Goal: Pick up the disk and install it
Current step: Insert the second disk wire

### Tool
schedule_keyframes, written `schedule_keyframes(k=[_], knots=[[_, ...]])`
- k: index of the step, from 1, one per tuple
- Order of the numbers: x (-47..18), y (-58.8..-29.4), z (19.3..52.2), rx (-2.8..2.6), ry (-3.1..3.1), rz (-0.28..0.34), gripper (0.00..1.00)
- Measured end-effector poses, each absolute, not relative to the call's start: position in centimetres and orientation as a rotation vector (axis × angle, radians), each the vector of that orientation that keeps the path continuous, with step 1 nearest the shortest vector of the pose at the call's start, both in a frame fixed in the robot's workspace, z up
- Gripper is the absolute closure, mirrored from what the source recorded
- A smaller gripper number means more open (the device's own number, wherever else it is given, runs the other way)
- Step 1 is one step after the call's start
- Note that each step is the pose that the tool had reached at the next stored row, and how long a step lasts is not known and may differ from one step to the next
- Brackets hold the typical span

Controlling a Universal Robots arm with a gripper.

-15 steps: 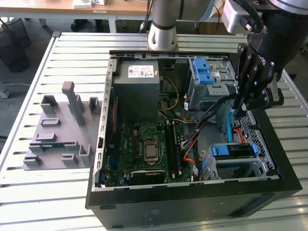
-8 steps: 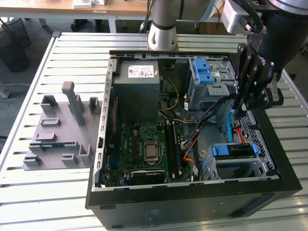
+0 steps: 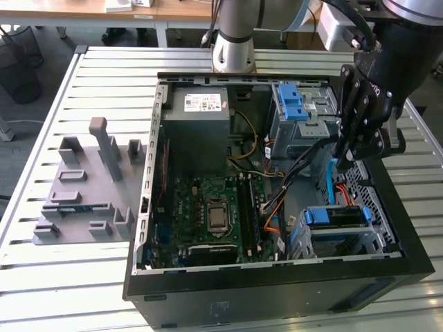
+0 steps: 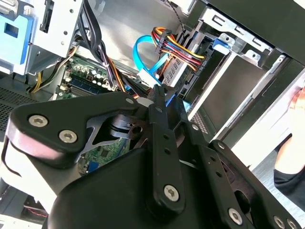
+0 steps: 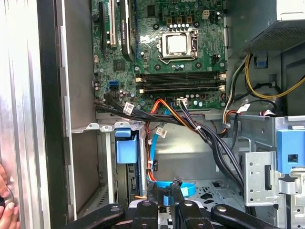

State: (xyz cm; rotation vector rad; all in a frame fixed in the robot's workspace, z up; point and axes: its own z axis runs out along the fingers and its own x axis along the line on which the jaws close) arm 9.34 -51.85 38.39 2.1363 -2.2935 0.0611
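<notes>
The disk [image 3: 336, 216] sits slotted in the lower drive cage of the open computer case [image 3: 208, 294], with its blue carrier front facing up. In the first wrist view the same disk [image 5: 126, 145] appears edge-on in the cage; in the second wrist view its blue end [image 4: 220, 44] shows in the bay. My gripper [image 3: 344, 158] hangs inside the case just above and beyond the disk, apart from it. Its black fingers are shut, tips together beside a light-blue data cable [image 4: 143, 52] in the second wrist view. The gripper [image 4: 159, 93] [image 5: 164, 198] holds nothing that I can see.
A grey power supply [image 3: 197, 111] fills the case's far corner, above the motherboard [image 3: 211, 214]. A blue latch piece [image 3: 291, 104] tops the upper cage. Cable bundles [image 5: 205, 133] cross by the gripper. A grey fixture block [image 3: 83, 187] lies outside the case. A person's hand [image 5: 5, 205] is out past the table strip beside the case.
</notes>
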Motion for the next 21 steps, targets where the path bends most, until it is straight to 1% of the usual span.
schedule_keyframes(k=[5,12,13,14,17,21], knots=[[9.3,-51.8,38.1,2.136,-2.293,0.062,0.75],[9.3,-51.8,37.6,2.118,-2.273,0.105,0.75],[9.3,-51.8,37.5,2.118,-2.273,0.105,0.76],[9.3,-51.8,37.5,2.118,-2.273,0.105,0.83],[9.3,-51.8,37.4,2.118,-2.273,0.104,0.84],[9.3,-52.0,37.2,2.132,-2.289,0.07,0.84]])
